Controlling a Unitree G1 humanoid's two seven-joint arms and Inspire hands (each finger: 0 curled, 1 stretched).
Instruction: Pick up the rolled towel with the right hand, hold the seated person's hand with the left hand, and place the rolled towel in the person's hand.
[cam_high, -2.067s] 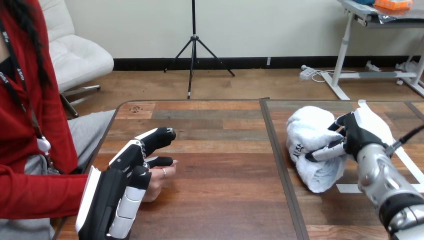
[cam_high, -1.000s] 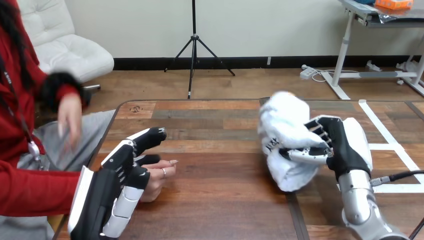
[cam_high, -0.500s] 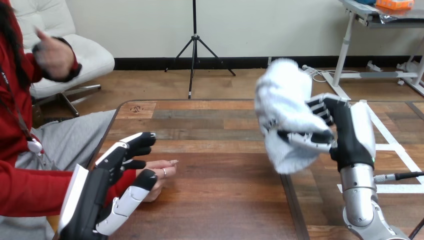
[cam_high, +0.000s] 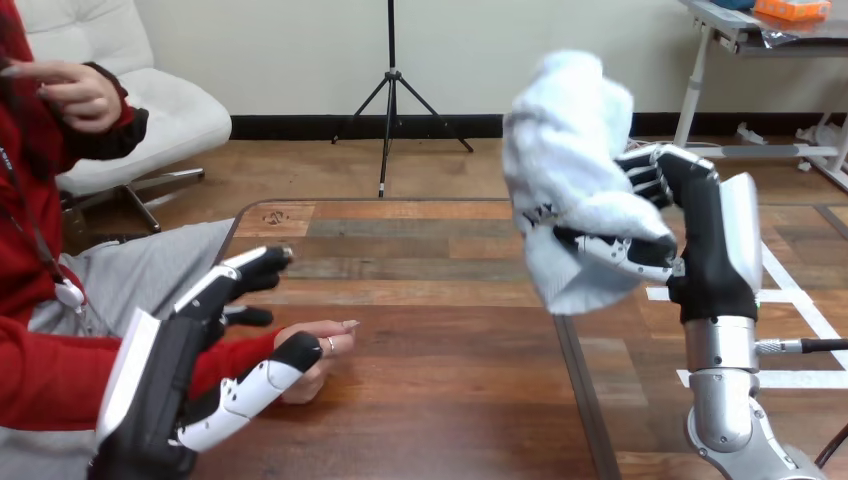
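Towel (cam_high: 568, 175) gripped by right robot hand (cam_high: 706, 255) hides its palm; left robot hand (cam_high: 172, 358) spread.

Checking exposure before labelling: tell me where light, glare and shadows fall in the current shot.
Head view: the light is soft and even; the white towel in the right hand is the brightest patch, with its lower folds shaded. Head view: the table shows a mild sheen but no hard glare, and a soft shadow lies under the person's hand on the table.
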